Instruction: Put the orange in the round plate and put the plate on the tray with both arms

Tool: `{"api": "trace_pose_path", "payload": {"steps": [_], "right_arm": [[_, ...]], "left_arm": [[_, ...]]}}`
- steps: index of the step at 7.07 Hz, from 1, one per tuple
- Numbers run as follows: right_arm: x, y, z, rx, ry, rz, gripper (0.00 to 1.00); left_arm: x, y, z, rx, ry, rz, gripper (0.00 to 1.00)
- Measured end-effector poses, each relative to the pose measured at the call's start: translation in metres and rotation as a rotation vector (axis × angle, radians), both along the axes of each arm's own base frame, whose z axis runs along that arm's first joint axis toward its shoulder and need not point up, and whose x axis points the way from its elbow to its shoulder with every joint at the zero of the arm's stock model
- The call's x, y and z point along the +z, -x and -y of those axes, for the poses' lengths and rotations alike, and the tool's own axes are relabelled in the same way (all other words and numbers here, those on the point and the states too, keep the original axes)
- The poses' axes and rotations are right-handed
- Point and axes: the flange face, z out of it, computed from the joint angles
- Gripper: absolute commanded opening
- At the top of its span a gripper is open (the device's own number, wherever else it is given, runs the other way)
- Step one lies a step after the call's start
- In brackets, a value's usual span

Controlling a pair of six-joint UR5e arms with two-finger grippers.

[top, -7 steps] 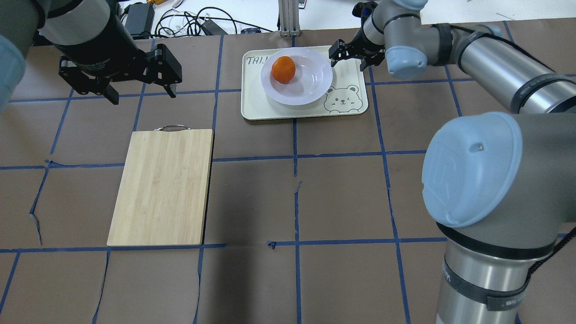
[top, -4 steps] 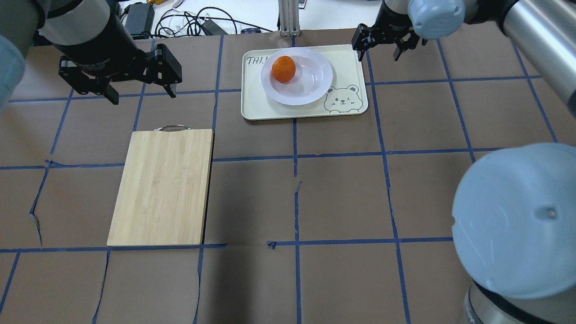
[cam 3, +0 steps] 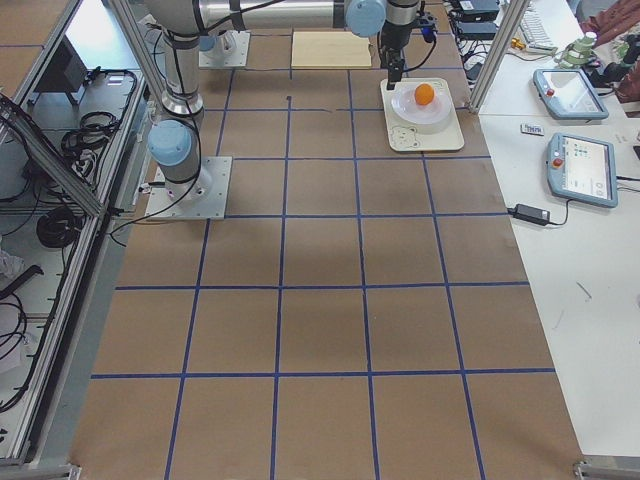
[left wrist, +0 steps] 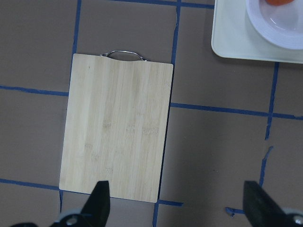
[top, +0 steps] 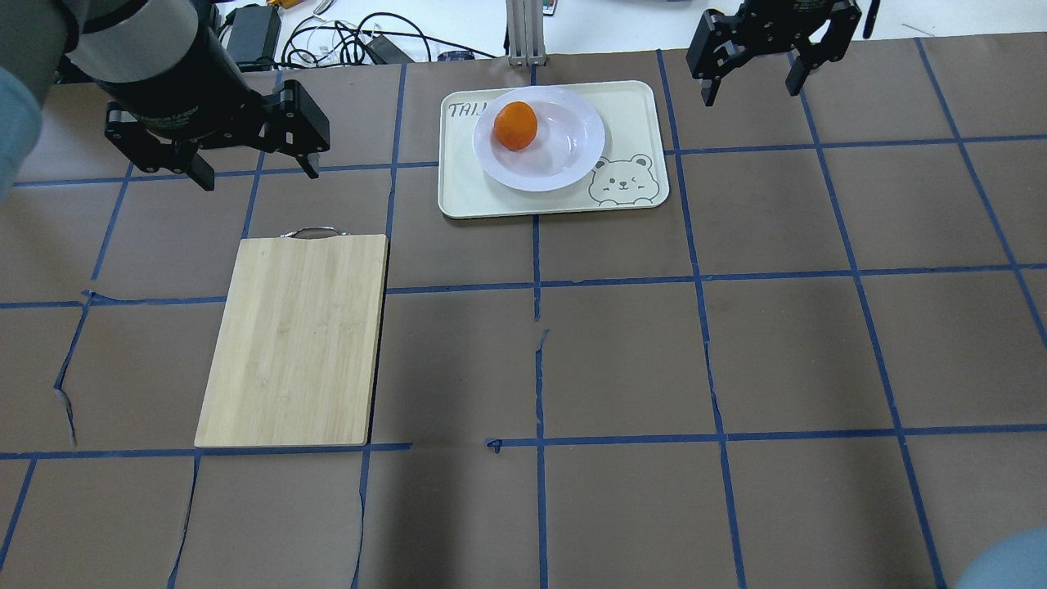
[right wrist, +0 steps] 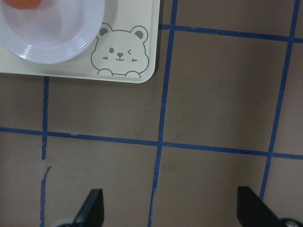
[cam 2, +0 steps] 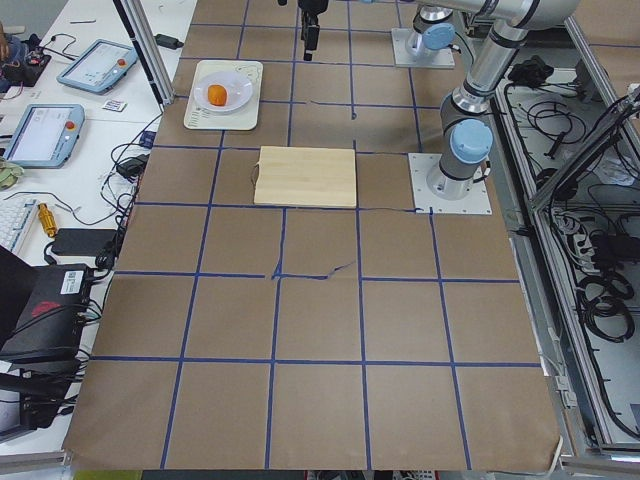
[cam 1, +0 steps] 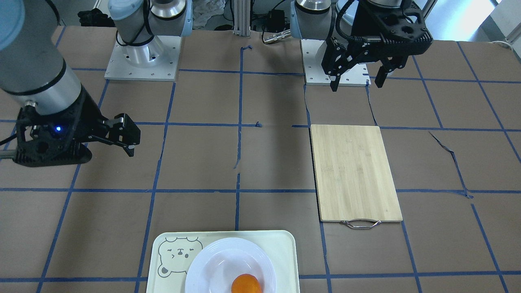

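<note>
The orange point(top: 515, 126) lies left of centre in the round white plate point(top: 564, 143). The plate rests on the pale tray point(top: 631, 110), beside its bear drawing, at the far middle of the table. My right gripper point(top: 748, 94) hangs open and empty in the air to the right of the tray, clear of it. Far to the left of the tray, my left gripper point(top: 258, 172) also stands open with nothing in it, above the far end of the cutting board. The right wrist view shows the tray's bear corner point(right wrist: 120, 54) and the plate's rim point(right wrist: 57, 49).
A bamboo cutting board point(top: 294, 339) with a metal handle lies left of centre. Cables point(top: 343, 41) and a metal post point(top: 523, 33) sit beyond the table's far edge. Brown paper with blue tape lines covers the table.
My right gripper has drawn back from the plate's right rim, moving right and away from the tray, and its elbow has swung out of view. The left arm, plate and orange have not moved.
</note>
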Motion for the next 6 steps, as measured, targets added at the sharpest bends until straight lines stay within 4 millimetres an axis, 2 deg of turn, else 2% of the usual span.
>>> {"api": "trace_pose_path", "payload": {"steps": [2, 6], "right_arm": [[0.009, 0.004, -0.027, 0.020, 0.003, -0.024, 1.00], [0.003, 0.003, -0.033, 0.011, -0.008, -0.014, 1.00]], "left_arm": [[0.000, 0.000, 0.000, 0.000, 0.000, 0.000, 1.00], [0.000, 0.000, 0.000, 0.000, -0.001, 0.001, 1.00]]}}
